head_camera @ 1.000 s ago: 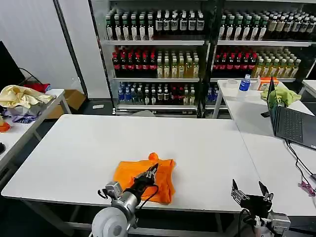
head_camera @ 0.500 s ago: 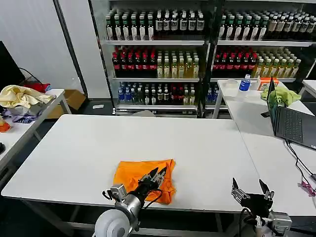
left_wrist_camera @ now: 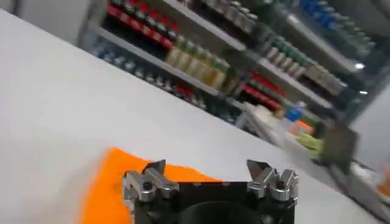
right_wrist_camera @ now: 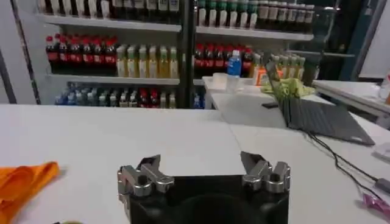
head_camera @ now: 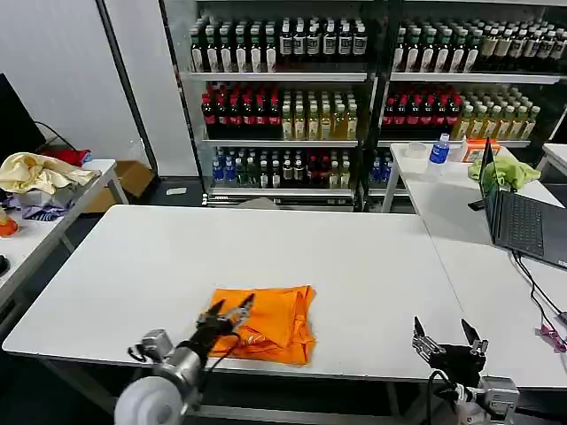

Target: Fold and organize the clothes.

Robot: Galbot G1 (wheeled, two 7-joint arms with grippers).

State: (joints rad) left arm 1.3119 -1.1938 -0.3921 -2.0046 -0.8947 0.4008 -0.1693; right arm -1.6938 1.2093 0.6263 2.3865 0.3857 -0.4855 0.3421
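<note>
Lying near the front edge of the white table [head_camera: 133, 274], a little left of centre, the orange T-shirt [head_camera: 270, 312] is sitting as a compact folded packet with a slightly bunched right side. The fold looks close to finished, which is probably why neither arm is gripping it.

The left gripper [head_camera: 227, 312] is hovering just over the shirt's near-left corner, its fingers parted and holding nothing. In the left wrist view, the two fingertips [left_wrist_camera: 145, 182] are standing well apart with orange cloth below them and no fabric between them. That spot over the corner suits either a release or a fresh pinch of the edge; which one is under way cannot be told.

The right gripper [head_camera: 447, 341] is waiting at the near right edge of the table, well apart from the shirt, fingers spread wide and empty. From its own wrist view the shirt is showing as an orange strip [right_wrist_camera: 21, 182] far to the side, so this arm is likely staying clear to give the left arm room.

Off to the far left, a pale yellow cloth heap [head_camera: 35, 173] is resting on a side table, and a light green cloth [head_camera: 509, 170] is lying beside the laptop [head_camera: 523, 221] on the right; neither is being handled.
</note>
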